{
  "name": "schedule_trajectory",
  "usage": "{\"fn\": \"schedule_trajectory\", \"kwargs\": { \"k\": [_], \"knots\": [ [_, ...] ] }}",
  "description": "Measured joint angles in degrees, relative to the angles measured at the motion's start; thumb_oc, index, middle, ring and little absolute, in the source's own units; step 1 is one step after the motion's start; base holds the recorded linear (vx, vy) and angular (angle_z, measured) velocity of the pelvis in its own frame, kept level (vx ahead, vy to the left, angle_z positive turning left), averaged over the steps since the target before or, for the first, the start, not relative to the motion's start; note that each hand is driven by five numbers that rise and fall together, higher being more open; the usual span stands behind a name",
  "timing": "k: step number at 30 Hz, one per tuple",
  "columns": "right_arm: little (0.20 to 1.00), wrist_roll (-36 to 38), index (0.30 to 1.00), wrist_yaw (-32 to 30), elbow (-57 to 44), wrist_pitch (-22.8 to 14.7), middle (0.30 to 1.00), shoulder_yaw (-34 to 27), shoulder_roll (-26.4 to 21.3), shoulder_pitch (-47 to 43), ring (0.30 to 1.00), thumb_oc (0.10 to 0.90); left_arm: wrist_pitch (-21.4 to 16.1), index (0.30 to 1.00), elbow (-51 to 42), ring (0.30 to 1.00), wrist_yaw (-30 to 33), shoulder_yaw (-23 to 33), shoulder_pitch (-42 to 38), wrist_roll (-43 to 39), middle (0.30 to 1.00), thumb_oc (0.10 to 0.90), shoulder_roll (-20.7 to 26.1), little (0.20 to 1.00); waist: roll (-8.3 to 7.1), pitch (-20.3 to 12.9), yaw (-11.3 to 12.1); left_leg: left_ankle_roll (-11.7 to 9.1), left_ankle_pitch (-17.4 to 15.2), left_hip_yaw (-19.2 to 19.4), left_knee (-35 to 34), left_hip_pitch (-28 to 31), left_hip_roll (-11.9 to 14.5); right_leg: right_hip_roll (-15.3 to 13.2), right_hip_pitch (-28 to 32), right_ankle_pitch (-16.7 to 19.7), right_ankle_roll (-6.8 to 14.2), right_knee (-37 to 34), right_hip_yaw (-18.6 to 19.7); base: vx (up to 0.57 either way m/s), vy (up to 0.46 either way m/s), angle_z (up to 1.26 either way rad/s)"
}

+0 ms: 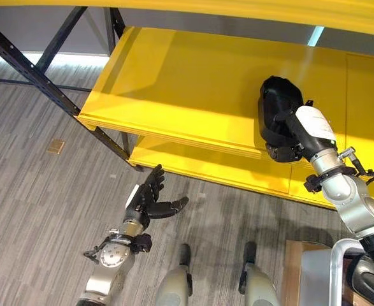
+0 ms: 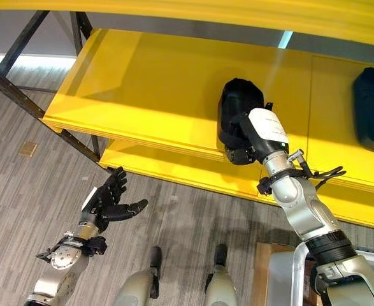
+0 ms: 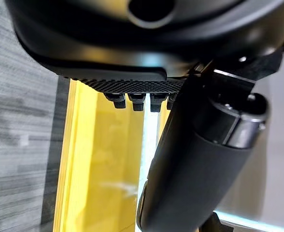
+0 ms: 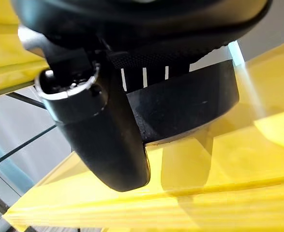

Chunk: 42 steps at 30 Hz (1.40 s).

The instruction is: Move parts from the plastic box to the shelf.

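Yellow shelf (image 1: 174,83): my right hand (image 1: 282,137) clasps a rigid, smooth black part (image 1: 277,105) at its front edge; left hand (image 1: 150,197) spread.

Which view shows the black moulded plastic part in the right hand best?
The left eye view: the black moulded plastic part shows whole on the yellow shelf, with the right hand at its near end. The right eye view shows much the same. The right wrist view shows its edge close up past the thumb.
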Motion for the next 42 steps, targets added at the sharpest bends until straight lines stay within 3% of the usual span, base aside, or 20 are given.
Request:
{"fn": "schedule_trajectory", "kwargs": {
  "k": [11, 16, 24, 29, 38, 42],
  "knots": [
    [0.3, 0.1, 0.3, -3.3, 15.1, 2.2, 0.3, 4.9, -3.0, -20.2, 0.3, 0.4, -0.5, 1.0, -0.2, 1.0, -0.2, -2.3, -2.3, -0.2, 1.0, 0.9, 3.0, 1.0, 0.64, 4.8, 0.3, 0.7, -1.5, 2.3, 4.5, -6.9, -0.4, -0.2, -6.8, 2.0, 0.4, 0.7, 3.1, -0.04, 0.046, -0.12],
    [0.3, 1.1, 0.3, -4.1, 22.3, 2.4, 0.3, 9.7, -6.0, -28.9, 0.3, 0.4, -1.3, 1.0, -0.2, 1.0, -0.2, -2.4, -4.4, -0.2, 1.0, 0.9, 3.1, 1.0, 0.68, 5.0, 0.3, 0.9, -2.8, 2.9, 8.5, -10.3, -0.2, 0.0, -10.5, 1.6, 0.4, 3.9, 4.4, -0.05, 0.007, -0.08],
    [0.3, 3.7, 0.3, -4.9, 29.1, 2.9, 0.3, 14.9, -6.6, -35.1, 0.3, 0.4, -1.8, 1.0, -0.1, 1.0, 0.0, -2.5, -5.3, -0.2, 1.0, 0.9, 3.4, 1.0, 0.0, 5.7, -0.6, 1.1, -6.0, 2.9, 17.0, -15.3, 0.8, 0.1, -15.5, -1.2, -0.2, 11.1, 5.6, -0.04, -0.011, -0.04],
    [0.3, 4.7, 0.3, -4.8, 34.8, 2.7, 0.3, 18.7, -6.6, -39.2, 0.3, 0.4, -1.8, 1.0, -0.1, 1.0, 0.6, -2.8, -5.7, -0.2, 1.0, 0.9, 4.7, 1.0, -0.43, 6.4, -0.8, 1.2, -6.2, 2.9, 18.9, -17.2, 0.9, 0.0, -17.5, -1.4, -0.1, 12.9, 6.0, -0.01, -0.004, 0.0],
    [0.3, 6.3, 0.3, -4.9, 37.7, 3.0, 0.3, 19.3, -5.9, -40.4, 0.3, 0.4, -1.8, 1.0, 0.0, 1.0, 0.9, -3.0, -6.8, -0.3, 1.0, 0.9, 5.0, 1.0, -0.4, 6.8, -1.3, 1.4, -6.7, 2.8, 20.3, -17.8, 1.0, 0.0, -17.7, -1.3, -0.1, 13.5, 6.1, 0.0, 0.0, 0.0],
    [0.3, 6.3, 0.3, -5.4, 40.2, 4.4, 0.3, 19.5, -2.5, -41.6, 0.3, 0.4, -1.8, 1.0, -0.1, 1.0, 1.2, -3.6, -8.8, -0.3, 1.0, 0.9, 5.0, 1.0, -0.4, 6.8, -1.3, 1.3, -7.0, 2.8, 21.1, -17.9, 1.0, 0.1, -17.7, -1.3, -0.1, 13.7, 6.2, 0.0, 0.001, -0.01]
  ]
}}
